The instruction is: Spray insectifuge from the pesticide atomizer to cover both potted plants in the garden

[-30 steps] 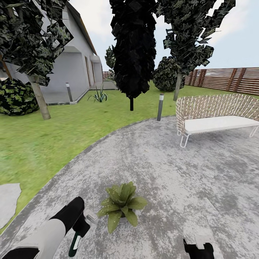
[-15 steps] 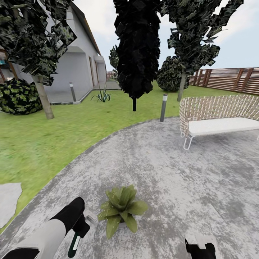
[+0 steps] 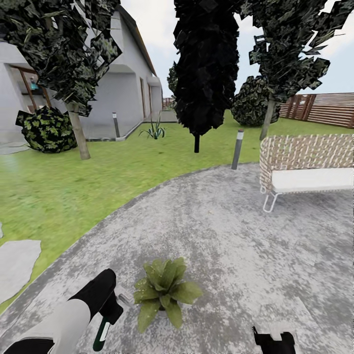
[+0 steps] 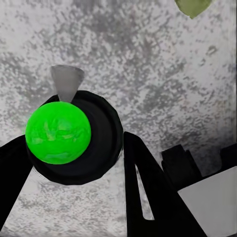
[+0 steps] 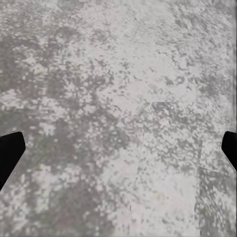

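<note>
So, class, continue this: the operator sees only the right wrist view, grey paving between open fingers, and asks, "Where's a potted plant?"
Observer: The potted plant stands on the patio, just beside the left gripper.
Operator: Is that arm holding anything?
Observer: Yes, its fingers grip the pesticide atomizer, green top.
Operator: What's ahead?
Observer: A wicker bench, far right of the patio.

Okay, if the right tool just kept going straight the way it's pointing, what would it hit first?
The grey stone patio. The right wrist view looks straight at bare paving between the right tool's open fingertips, with nothing lying in between. How far off the stone is cannot be judged.
</note>
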{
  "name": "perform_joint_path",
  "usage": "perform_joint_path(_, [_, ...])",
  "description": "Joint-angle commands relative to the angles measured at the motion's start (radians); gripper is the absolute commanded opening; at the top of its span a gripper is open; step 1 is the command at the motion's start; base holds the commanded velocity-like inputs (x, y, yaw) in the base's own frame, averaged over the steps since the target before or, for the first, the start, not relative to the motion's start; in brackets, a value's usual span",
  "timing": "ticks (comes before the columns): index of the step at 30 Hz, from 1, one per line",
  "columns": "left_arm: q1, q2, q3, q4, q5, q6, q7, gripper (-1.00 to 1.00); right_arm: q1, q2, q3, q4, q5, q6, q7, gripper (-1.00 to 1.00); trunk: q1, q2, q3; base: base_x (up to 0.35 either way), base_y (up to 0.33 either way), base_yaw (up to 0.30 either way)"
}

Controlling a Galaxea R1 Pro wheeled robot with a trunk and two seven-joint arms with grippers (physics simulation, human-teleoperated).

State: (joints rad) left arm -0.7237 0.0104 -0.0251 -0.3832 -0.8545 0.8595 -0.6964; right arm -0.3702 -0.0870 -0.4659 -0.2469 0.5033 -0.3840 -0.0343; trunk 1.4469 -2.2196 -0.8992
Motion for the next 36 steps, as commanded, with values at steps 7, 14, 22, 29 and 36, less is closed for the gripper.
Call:
perform_joint_path(7, [-0.002,0.0,-0.003,-0.003,-0.006,0.022,-0.009,-1.0,-0.001,0.0,-0.006,0.002,0.011,-0.004,-0.004,1.0,0.0,0.0,-0.001,-0.034,-0.262,0.035])
perform_joint_path(14, [-0.002,0.001,-0.004,-0.003,-0.007,0.024,-0.01,-1.0,-0.001,0.0,-0.005,0.003,0.011,-0.004,-0.004,1.0,0.0,0.0,-0.001,0.224,-0.2,0.252])
perform_joint_path(22, [-0.001,0.001,-0.01,0.009,-0.005,0.023,-0.016,-1.0,-0.001,0.0,-0.005,0.003,0.011,-0.004,-0.004,1.0,0.0,0.0,-0.001,0.284,-0.105,0.22])
perform_joint_path(29, [0.011,0.018,-0.217,0.001,-0.024,0.021,-0.224,-1.0,-0.001,0.0,-0.005,0.003,0.011,-0.004,-0.004,1.0,0.0,0.0,-0.001,0.046,-0.005,0.077])
perform_joint_path(36, [0.012,0.017,-0.236,-0.002,-0.024,0.022,-0.24,-1.0,-0.001,0.0,-0.005,0.003,0.011,-0.004,-0.004,1.0,0.0,0.0,-0.001,0.001,0.0,0.265])
